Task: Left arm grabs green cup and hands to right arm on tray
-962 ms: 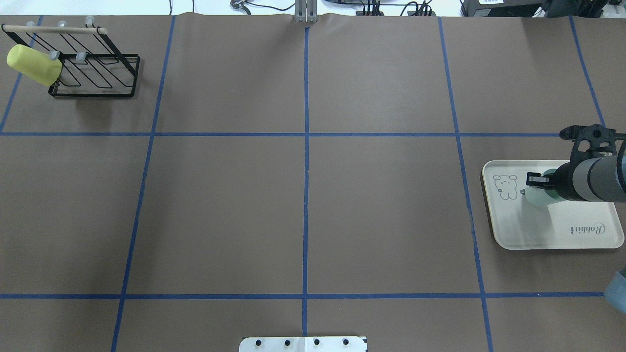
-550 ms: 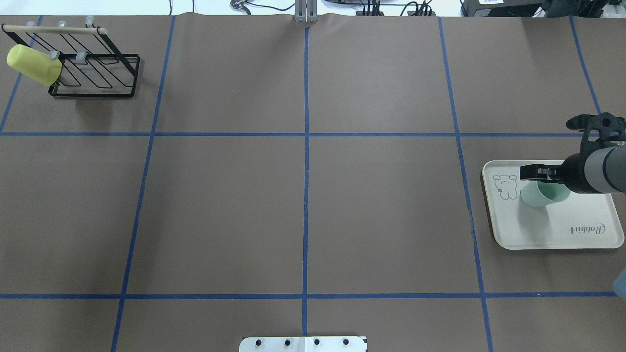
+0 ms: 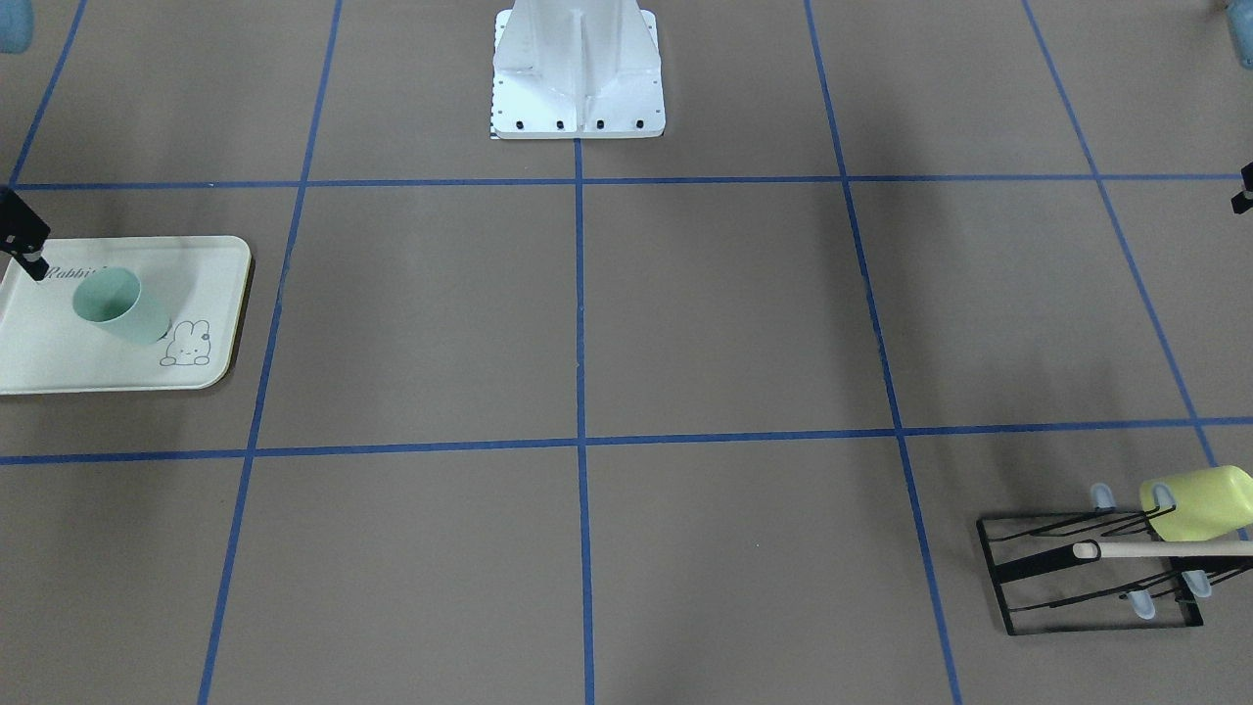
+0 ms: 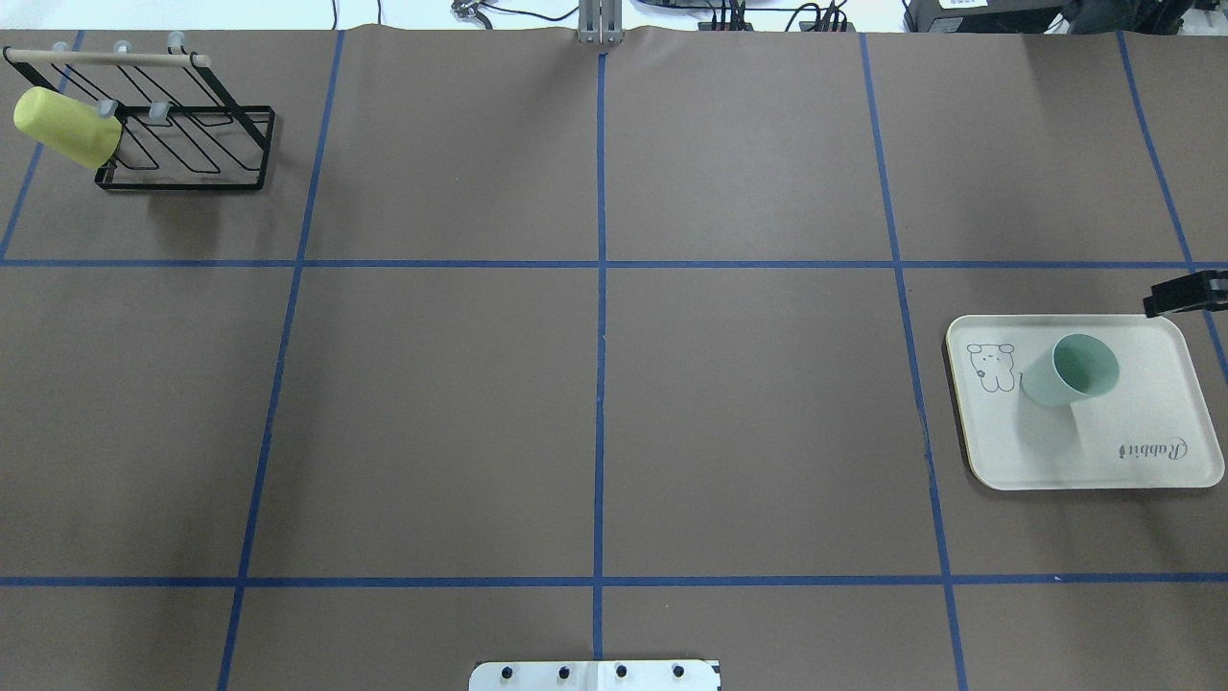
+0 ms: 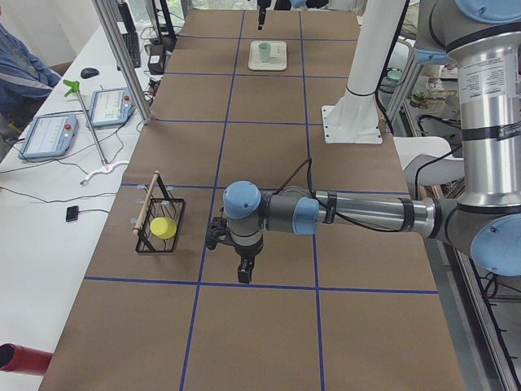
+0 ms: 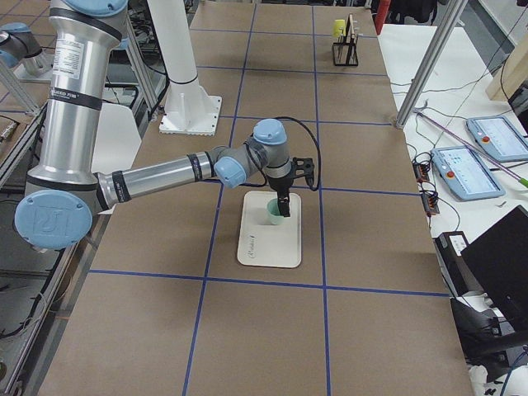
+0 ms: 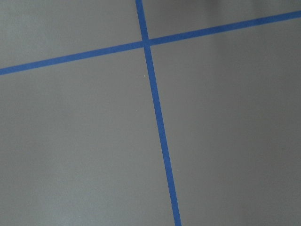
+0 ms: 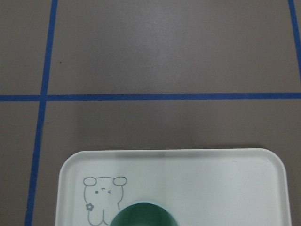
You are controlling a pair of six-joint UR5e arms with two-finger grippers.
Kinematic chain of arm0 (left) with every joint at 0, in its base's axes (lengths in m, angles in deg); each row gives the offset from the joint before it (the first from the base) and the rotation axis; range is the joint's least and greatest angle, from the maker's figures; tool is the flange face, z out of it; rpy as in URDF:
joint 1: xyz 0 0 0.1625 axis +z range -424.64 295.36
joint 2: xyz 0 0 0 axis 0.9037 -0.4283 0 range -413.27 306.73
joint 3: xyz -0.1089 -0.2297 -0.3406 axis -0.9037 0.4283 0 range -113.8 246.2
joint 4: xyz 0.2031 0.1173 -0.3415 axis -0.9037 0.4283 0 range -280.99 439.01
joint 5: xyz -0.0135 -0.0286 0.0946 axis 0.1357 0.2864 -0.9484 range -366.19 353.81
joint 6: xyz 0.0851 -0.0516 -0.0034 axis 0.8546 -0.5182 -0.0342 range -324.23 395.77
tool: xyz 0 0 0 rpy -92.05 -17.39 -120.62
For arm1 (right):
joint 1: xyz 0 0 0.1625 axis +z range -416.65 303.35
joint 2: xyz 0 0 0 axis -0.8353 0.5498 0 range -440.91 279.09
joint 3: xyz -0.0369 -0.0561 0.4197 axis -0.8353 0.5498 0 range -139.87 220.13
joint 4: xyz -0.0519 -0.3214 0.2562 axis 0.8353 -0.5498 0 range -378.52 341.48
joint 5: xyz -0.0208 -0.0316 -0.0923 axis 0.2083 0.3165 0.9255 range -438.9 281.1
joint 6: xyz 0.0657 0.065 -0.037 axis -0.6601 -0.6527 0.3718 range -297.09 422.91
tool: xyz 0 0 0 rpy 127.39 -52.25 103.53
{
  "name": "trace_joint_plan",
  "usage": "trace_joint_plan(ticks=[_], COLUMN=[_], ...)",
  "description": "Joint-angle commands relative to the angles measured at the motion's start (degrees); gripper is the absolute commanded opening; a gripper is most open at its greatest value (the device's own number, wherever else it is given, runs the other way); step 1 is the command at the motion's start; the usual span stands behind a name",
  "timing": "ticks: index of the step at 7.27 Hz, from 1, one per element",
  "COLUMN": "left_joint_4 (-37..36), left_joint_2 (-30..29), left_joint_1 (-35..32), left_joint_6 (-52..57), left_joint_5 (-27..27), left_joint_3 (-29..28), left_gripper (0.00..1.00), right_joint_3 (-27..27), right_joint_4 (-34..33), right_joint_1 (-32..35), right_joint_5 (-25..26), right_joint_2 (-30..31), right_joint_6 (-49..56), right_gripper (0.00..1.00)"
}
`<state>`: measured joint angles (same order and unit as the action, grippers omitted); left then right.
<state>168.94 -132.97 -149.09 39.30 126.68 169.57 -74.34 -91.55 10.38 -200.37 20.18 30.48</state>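
The pale mint-green cup (image 4: 1067,374) stands upright, mouth up, on the cream tray (image 4: 1142,422) beside the bunny drawing. It also shows in the front view (image 3: 119,306) and the right side view (image 6: 275,213). My right gripper (image 4: 1188,292) is just past the tray's far right corner, apart from the cup and empty; only its tip shows at the view's edge. The right wrist view shows the tray (image 8: 211,179) and the cup's rim (image 8: 143,216). My left gripper (image 5: 242,273) hangs over bare table far from the tray; I cannot tell if it is open.
A black wire rack (image 4: 192,144) with a wooden bar holds a yellow-green cup (image 4: 65,127) at the far left corner. The robot's white base plate (image 4: 595,675) sits at the near middle edge. Blue tape lines grid the brown table.
My right gripper has let go of the green cup and drawn back to the right, almost out of the overhead view. The cup stays upright on the tray.
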Motion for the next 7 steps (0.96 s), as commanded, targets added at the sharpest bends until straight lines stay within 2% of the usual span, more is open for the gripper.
trace_joint_plan(ticks=[1, 3, 4, 6, 7], left_joint_4=[-0.4, -0.5, -0.4, 0.1, 0.0], left_joint_2=[1.0, 1.1, 3.0, 3.2, 3.8], left_joint_1=[-3.0, -6.7, -9.0, -10.8, -11.9], left_joint_6=[0.5, 4.8, 8.2, 7.7, 7.7], left_joint_5=[2.8, 3.7, 3.6, 3.5, 3.0], left_joint_3=[0.6, 0.7, 1.4, 1.0, 1.6], left_gripper=[1.00, 1.00, 1.00, 1.00, 1.00], right_joint_3=[3.2, 9.4, 12.5, 17.2, 17.3], right_joint_4=[-6.5, -7.9, -7.8, -7.1, -7.1], right_joint_1=[12.2, 20.5, 23.6, 26.8, 27.4], right_joint_5=[-6.0, -6.2, -6.5, -6.5, -6.3], right_joint_2=[0.4, 0.5, 0.5, 3.5, 4.5], right_joint_6=[19.8, 34.7, 39.9, 43.8, 43.2], right_gripper=[1.00, 1.00, 1.00, 1.00, 1.00])
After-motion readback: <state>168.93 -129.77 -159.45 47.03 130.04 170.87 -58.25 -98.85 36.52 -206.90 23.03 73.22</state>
